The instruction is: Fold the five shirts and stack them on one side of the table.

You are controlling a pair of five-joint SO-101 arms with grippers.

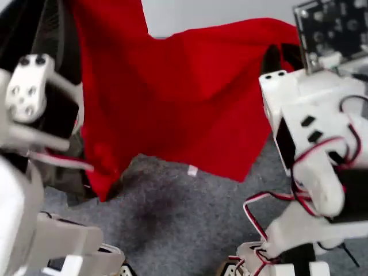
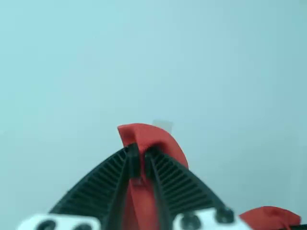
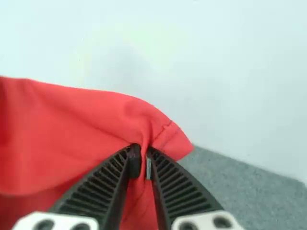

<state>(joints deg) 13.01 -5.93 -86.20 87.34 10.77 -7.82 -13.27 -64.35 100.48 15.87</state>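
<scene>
**Two hands hold the red cloth shirt [image 1: 184, 98] in the air over the grey, carpet-like counter [image 1: 172, 230]**

Both hands are clenched on the shirt. The left hand [image 2: 141, 160] has its black ribbed fingers [image 2: 103, 187] pressed together on a small fold of the red cloth, and a little of the cloth stands out beyond the tips. Behind it is the pale wall [image 2: 153, 57], so this hand is raised well above the counter. The right hand [image 3: 142, 160] pinches a hemmed corner in the same manner. From this corner the cloth runs away to one side as a wide, smooth sheet, and a part of the grey counter shows below it.

In the high view the shirt hangs between the white arms [image 1: 313, 132] like a curtain. Its top edge is stretched from one side to the other and its lower edge falls toward the counter. It cannot be told with certainty whether the lowest point touches the surface or hangs just above it.

The reason for this hold is probably simple. A shirt gripped at two points well apart opens by its own weight, so the wrinkles drop out and its shape becomes clear. From such a position it can be laid down flat, which a clean fold needs. This shirt is not yet folded, so the step in hand seems to be the spreading, an early part of the task. One risk is that the cloth slips out of a thin pinch, above all on the left side, where the fold is small.
</scene>
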